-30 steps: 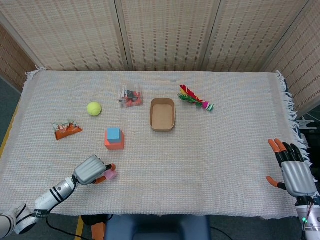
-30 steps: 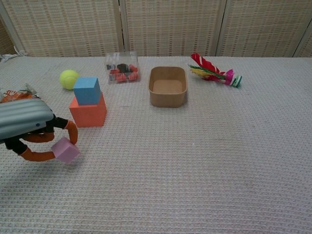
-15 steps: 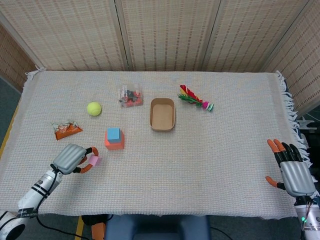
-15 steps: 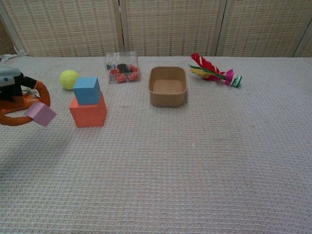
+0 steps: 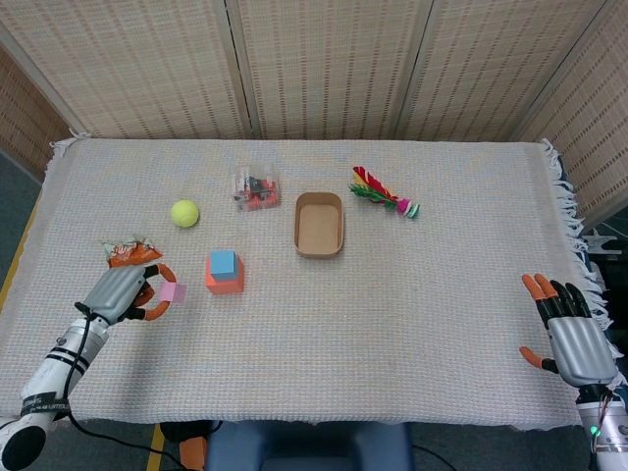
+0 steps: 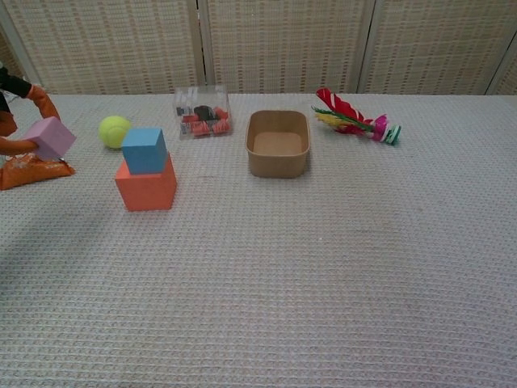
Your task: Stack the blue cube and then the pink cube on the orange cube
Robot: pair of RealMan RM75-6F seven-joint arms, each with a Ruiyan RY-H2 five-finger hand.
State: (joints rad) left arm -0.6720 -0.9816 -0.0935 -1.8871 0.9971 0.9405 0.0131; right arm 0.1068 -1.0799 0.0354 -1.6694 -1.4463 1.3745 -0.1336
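Woven cloth covers the counter [image 5: 392, 324]. Left hand [image 5: 123, 292] pinches the pink cube [image 5: 173, 291] in its fingers [image 6: 40, 101], lifted left of the blue cube [image 5: 223, 263] atop the orange cube [image 6: 147, 187]. Right hand [image 5: 574, 334] rests with fingers spread, empty.

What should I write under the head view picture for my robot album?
Left hand holds the pink cube beside the blue cube stacked on the orange cube.
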